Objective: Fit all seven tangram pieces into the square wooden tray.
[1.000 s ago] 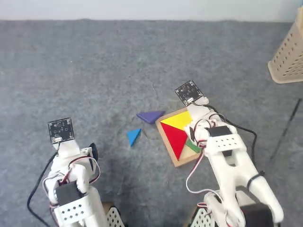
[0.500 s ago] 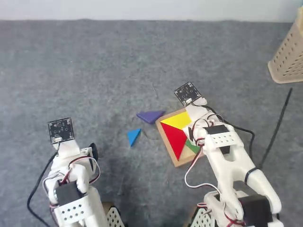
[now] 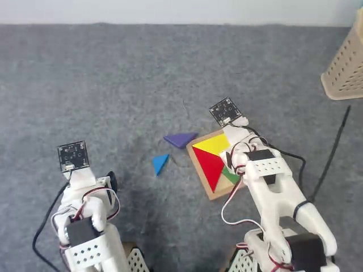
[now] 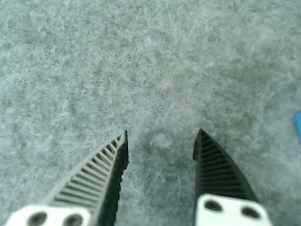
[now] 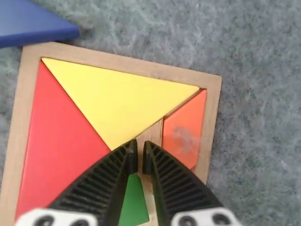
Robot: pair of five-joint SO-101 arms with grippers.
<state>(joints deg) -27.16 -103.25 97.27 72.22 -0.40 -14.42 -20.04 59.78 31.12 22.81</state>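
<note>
The desk (image 3: 113,85) carries a grey, felt-like covering with a coarse, fibrous texture, which appears at close range in the left wrist view (image 4: 141,70) and the right wrist view (image 5: 263,56). A beige basket (image 3: 347,68) with a slotted wall stands on the desk at the far right edge, partly cut off by the frame. A thin dark cable (image 3: 333,147) runs diagonally across the covering on the right side, nearer than the basket. A pale wall (image 3: 170,11) borders the desk's far edge.
</note>
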